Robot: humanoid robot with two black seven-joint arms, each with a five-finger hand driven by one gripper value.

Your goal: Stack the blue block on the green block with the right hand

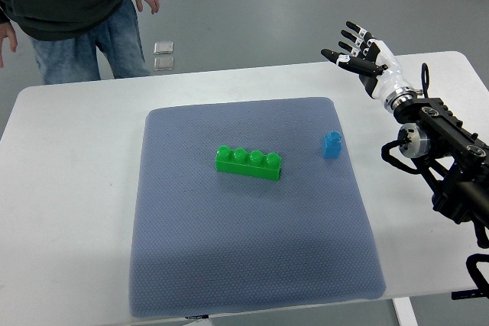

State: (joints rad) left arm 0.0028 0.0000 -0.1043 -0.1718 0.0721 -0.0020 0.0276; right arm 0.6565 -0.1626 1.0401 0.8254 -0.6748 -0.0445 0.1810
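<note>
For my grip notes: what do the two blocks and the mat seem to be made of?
Green block and blue block: probably hard moulded plastic, smooth, with slight sheen and crisp studs. Mat: likely soft rubber or foam, matte grey-blue, with fine dotted texture.

A smooth, matt white table point(69, 188) carries a grey-blue mat point(252, 265) with a fine dotted, cloth-like texture. On the mat, a green block point(248, 162) of glossy moulded plastic; at its 3 o'clock, a blue block point(331, 145), also shiny plastic. At 1 o'clock, the right hand point(357, 53) shows hard white and black plastic shells, its arm point(451, 150) matt black with metal fittings.
</note>
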